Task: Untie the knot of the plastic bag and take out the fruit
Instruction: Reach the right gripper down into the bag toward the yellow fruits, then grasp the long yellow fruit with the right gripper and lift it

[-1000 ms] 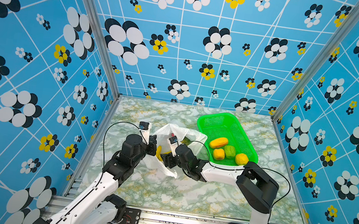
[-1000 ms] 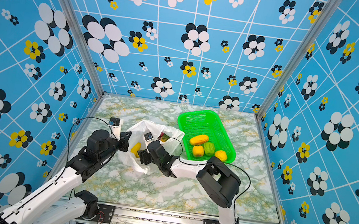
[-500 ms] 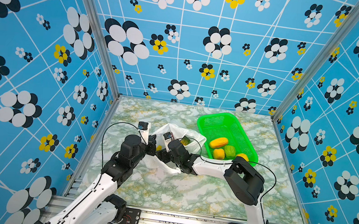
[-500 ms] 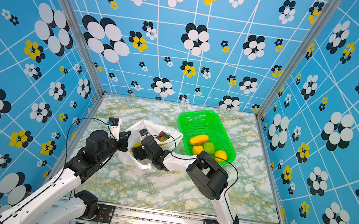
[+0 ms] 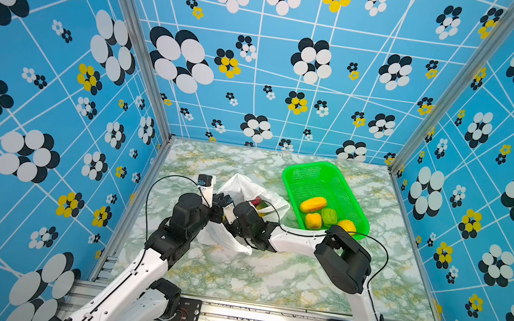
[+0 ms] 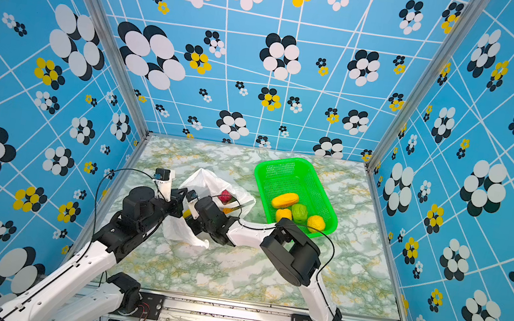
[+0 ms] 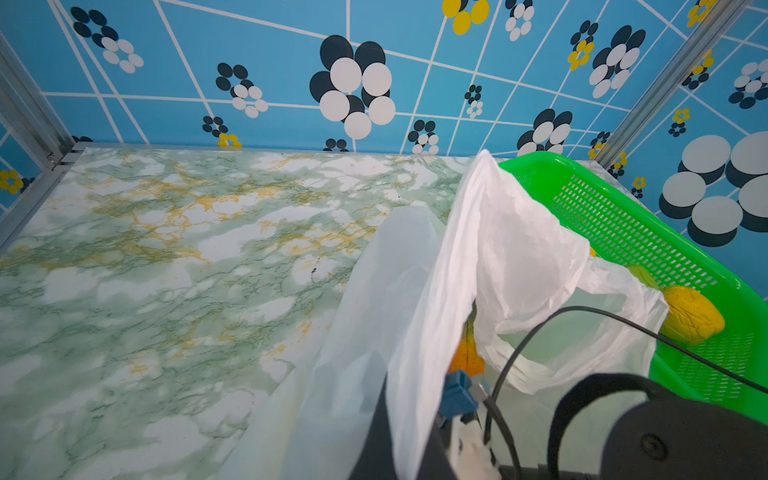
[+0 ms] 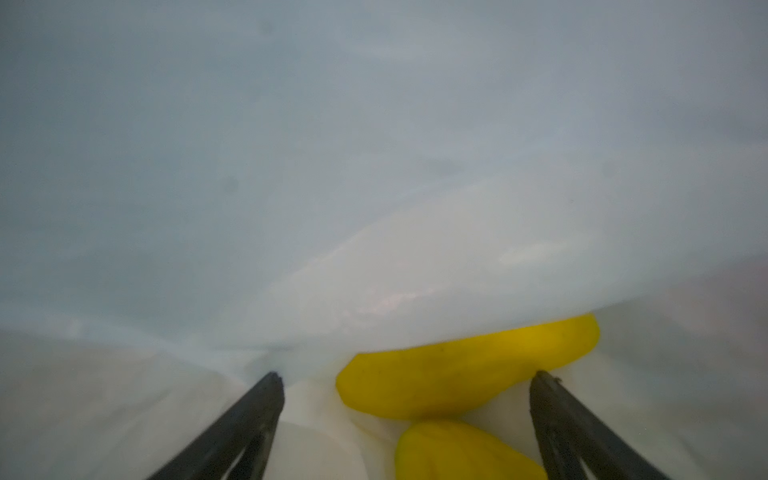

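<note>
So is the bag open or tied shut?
Open. The bag gapes, a red fruit shows inside, and the right gripper reaches in.

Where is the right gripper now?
Inside the white bag, left of the green basket in both top views. The right wrist view shows the right gripper open, a yellow fruit lying between its fingertips.

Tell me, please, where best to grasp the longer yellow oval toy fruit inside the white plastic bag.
Probably the narrow middle of the yellow oval toy fruit, from the mouth of the white plastic bag: it lies lengthwise across the open right gripper.
</note>
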